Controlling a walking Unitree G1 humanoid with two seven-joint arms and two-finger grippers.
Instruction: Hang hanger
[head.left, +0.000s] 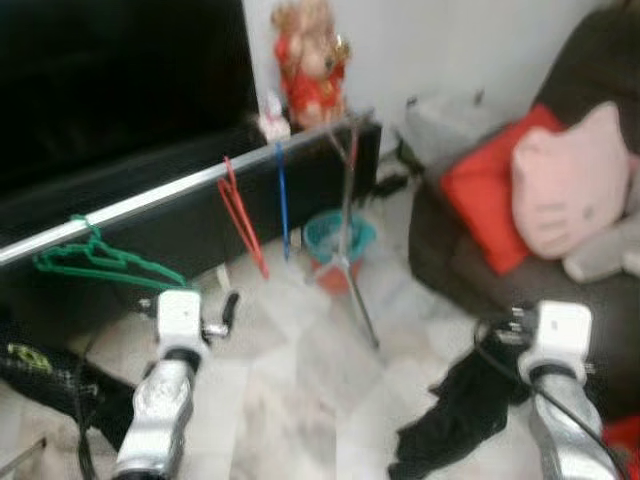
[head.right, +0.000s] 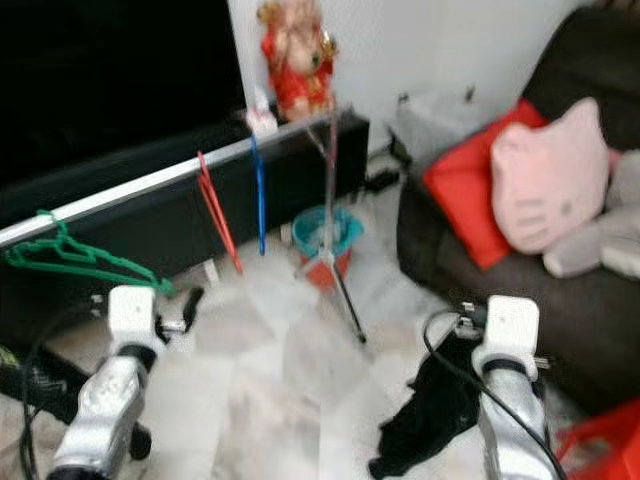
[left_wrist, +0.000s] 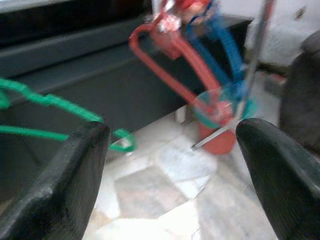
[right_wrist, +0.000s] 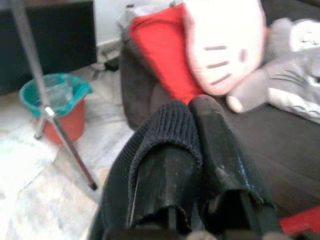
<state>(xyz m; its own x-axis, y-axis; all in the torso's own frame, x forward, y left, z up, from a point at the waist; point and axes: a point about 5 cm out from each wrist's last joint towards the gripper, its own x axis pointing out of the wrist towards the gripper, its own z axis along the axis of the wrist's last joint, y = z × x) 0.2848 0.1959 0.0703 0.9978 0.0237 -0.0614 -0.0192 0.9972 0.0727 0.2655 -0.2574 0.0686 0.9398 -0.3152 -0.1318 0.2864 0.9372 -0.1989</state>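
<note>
- Green hanger hangs by its hook on the silver rail, at the rail's near, left end, tilted so its body points down to the right
- Left gripper is raised just below and to the right of that hanger, not touching it; in the left wrist view its 2 black fingers stand wide apart with nothing between them
- Right gripper is raised on the right; in the right wrist view its 2 fingers are pressed together on a black knitted garment, which drapes from it down to the floor
- Pale marble floor tiles lie under both arms
- Dark sofa stands on the right, just beside the hanging garment, with a red cushion, a pink cat-face cushion leaning on it, and a grey soft toy beside that
- Further along the rail hang a red hanger and a blue hanger, close together, both edge-on to the camera
- The rail's far end rests on a thin metal stand with splayed legs
- A red bucket lined with a teal bag sits on the floor just behind the stand
- A long black low cabinet runs behind the rail
- A red and gold figurine stands on the cabinet's far end, against the white wall
</note>
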